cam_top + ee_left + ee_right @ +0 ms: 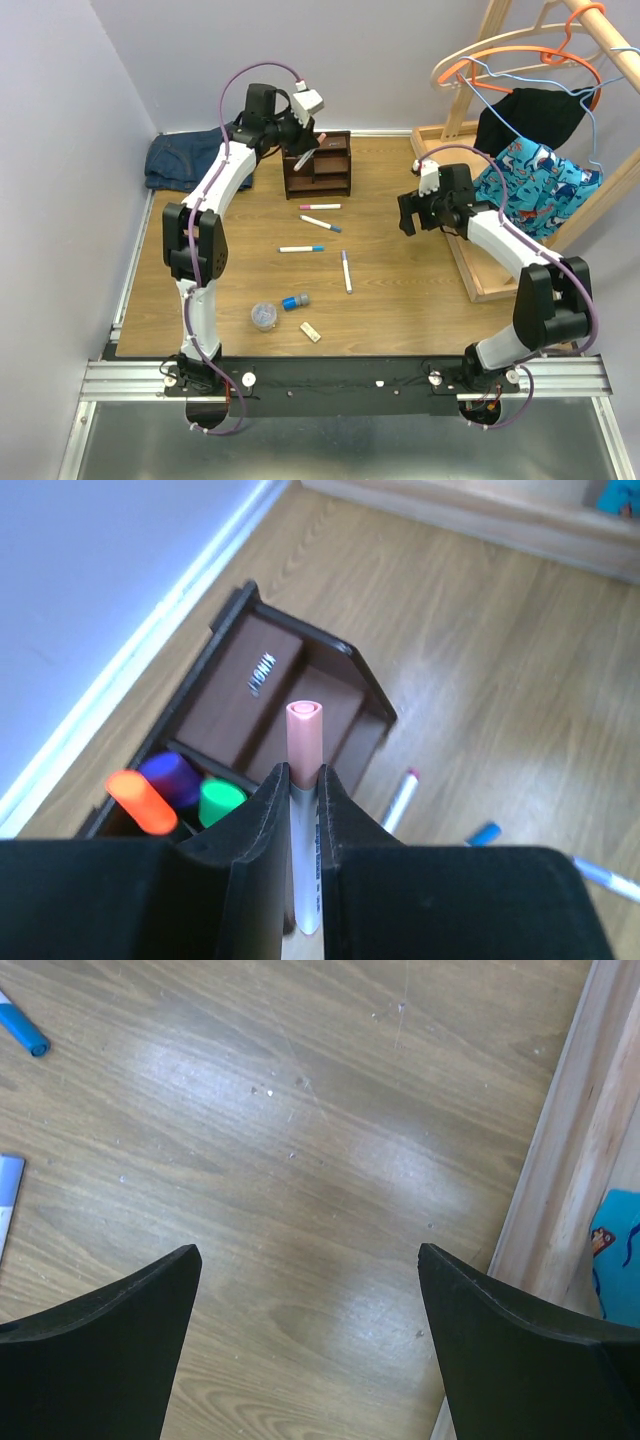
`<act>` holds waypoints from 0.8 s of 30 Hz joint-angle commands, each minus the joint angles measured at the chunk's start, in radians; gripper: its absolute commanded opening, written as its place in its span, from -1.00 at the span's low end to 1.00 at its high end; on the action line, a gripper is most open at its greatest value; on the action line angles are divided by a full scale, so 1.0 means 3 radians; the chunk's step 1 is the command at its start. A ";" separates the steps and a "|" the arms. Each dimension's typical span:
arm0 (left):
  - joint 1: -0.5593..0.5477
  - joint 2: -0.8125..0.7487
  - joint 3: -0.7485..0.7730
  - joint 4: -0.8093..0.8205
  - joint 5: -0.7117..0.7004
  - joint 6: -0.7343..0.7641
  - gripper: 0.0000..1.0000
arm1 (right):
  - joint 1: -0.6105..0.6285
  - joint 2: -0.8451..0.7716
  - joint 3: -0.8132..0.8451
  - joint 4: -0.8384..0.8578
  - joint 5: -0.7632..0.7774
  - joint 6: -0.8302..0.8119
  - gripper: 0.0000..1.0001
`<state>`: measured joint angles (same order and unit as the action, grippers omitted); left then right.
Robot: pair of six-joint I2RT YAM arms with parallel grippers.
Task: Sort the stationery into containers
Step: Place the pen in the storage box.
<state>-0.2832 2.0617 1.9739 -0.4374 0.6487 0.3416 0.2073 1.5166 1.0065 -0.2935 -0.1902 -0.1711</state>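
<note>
My left gripper (pixel 300 152) (pixel 303 772) is shut on a white marker with a pink cap (pixel 303 735), held above the dark brown organiser (pixel 325 165) (pixel 300 680). The organiser's pen section holds orange (pixel 140 800), purple (pixel 170 778) and green (pixel 220 802) caps. Several markers lie on the table: a pink-capped marker (pixel 320 206), two blue-capped markers (pixel 321 223) (pixel 301 248) and a purple-capped marker (pixel 346 270). Nearer the front sit a clear tub (pixel 263 316), a blue cylinder (pixel 295 301) and a beige block (pixel 311 331). My right gripper (pixel 410 215) (pixel 310 1255) hangs open over bare table.
A big light-wood tray (pixel 480 270) (pixel 560 1160) borders the table's right side, with a hanger rack and clothes (pixel 535 165) over it. Folded jeans (pixel 185 160) lie at the back left, beside the organiser. A wall runs close behind it.
</note>
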 commanded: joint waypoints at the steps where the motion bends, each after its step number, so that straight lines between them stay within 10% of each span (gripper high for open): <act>1: 0.0146 0.0188 0.0036 0.1103 0.0450 -0.0539 -0.60 | -0.0016 0.0150 0.0193 -0.0013 0.0087 -0.0064 0.94; 24: 0.0499 0.0931 0.0012 0.2618 0.0824 -0.1364 -0.61 | 0.0076 0.1029 0.1083 -0.0269 0.0342 -0.0222 0.94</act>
<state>-0.1585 2.3398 2.0193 0.2600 0.8490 -0.0330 0.2131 1.7802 1.2800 -0.3454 -0.1261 -0.2142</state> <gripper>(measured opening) 0.206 0.971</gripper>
